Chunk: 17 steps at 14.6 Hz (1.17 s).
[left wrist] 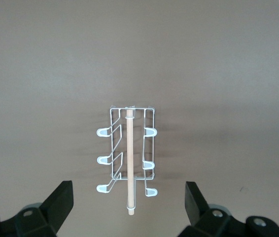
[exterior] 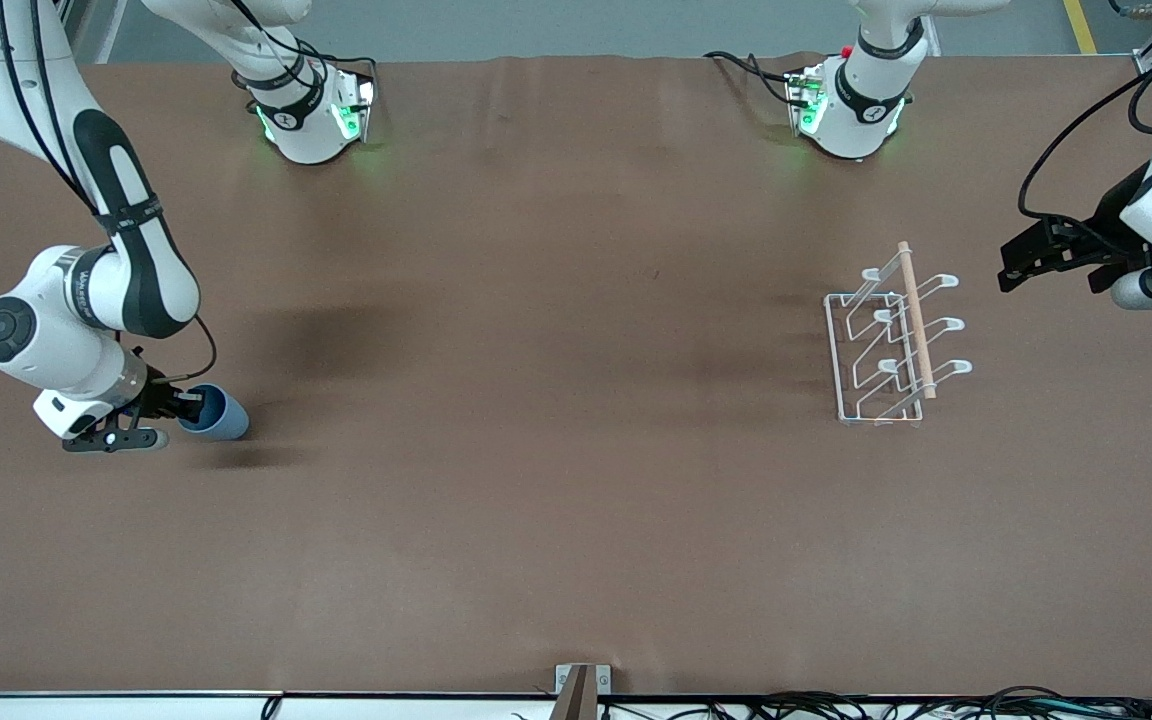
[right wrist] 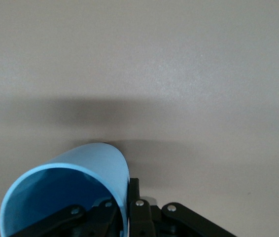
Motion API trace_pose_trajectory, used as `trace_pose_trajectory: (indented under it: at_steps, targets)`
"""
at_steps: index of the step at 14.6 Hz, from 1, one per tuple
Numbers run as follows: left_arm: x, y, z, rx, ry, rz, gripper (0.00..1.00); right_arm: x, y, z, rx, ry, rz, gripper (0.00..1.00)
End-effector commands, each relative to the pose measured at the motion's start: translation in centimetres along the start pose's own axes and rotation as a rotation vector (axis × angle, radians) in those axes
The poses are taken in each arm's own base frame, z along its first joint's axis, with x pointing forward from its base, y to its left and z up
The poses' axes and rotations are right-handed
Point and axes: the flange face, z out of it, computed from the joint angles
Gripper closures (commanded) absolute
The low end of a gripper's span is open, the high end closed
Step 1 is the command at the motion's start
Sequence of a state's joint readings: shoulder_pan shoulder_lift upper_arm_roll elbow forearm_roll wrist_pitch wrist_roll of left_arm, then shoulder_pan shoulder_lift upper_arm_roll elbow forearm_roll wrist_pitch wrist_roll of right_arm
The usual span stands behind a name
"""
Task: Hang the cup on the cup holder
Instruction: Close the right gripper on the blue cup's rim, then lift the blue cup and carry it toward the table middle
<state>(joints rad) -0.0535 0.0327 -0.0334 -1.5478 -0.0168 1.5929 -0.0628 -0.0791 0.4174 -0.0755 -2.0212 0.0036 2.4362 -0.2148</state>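
2 fingers of the right gripper [exterior: 188,405] are pinching the wall of the cup [exterior: 219,415], 1 inside its mouth and 1 outside, and the light-blue cup is standing upright at the right arm's end of the table [exterior: 536,500], its open mouth facing the gripper. Well apart from it, at the left arm's end, the cup holder [exterior: 891,335] is standing on its rectangular wire base with its wooden rod [exterior: 916,320] running along the top, while the left gripper [left wrist: 128,210] is waiting above the table beside it, fingers spread wide and grasping nothing.
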Motion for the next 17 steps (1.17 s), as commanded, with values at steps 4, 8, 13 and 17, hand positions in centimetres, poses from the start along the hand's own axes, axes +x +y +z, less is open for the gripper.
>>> trace_pose_trajectory:
  at_steps: [4, 8, 13, 17]
  targets:
    - [0.2, 0.5, -0.2, 0.017, 0.008, 0.024, 0.0, 3.3, -1.3, -10.0, 0.055, 0.035, 0.037, 1.0]
    - [0.0, 0.5, -0.4, 0.017, 0.012, 0.027, 0.0, 4.0, -7.9, -15.6, 0.21, -0.032, 0.158, 1.0]
    - [-0.1, 0.6, -0.8, 0.017, 0.018, 0.027, 0.0, 2.5, -16.2, -16.2, 0.499, -0.154, 0.17, 1.0]
    - [-0.1, 0.4, -1.0, 0.015, 0.022, 0.026, 0.0, 1.2, -22.5, -15.7, 0.709, -0.269, 0.163, 1.0]
